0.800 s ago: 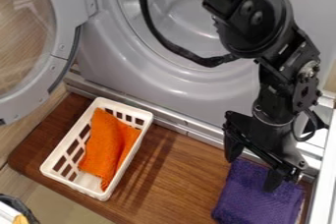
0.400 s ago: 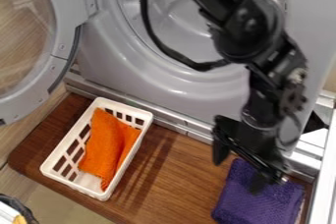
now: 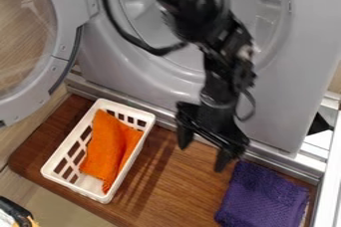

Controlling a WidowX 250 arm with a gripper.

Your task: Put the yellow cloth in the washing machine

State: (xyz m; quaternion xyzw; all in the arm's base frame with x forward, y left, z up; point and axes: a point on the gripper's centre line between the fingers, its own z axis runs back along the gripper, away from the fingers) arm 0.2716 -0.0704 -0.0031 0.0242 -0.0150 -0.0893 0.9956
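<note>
Wooden surface (image 3: 173, 186) under spread, empty hand (image 3: 204, 151); orange cloth (image 3: 103, 144) in basket (image 3: 75, 188) left of hand. Low approach could snag rim, tip basket; shallow pinch could drop cloth.

You have a brown wooden board (image 3: 176, 183) with a rounded corner. Along the board's far edge you will note a metal rail (image 3: 113, 93); left of it, pale wood-grain surfacing (image 3: 30, 139); nearer than the board, beige flooring (image 3: 57, 205).

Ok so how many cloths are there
2: an orange cloth in the white basket, and a purple cloth at the wooden board's right end. More may be hidden.
</note>
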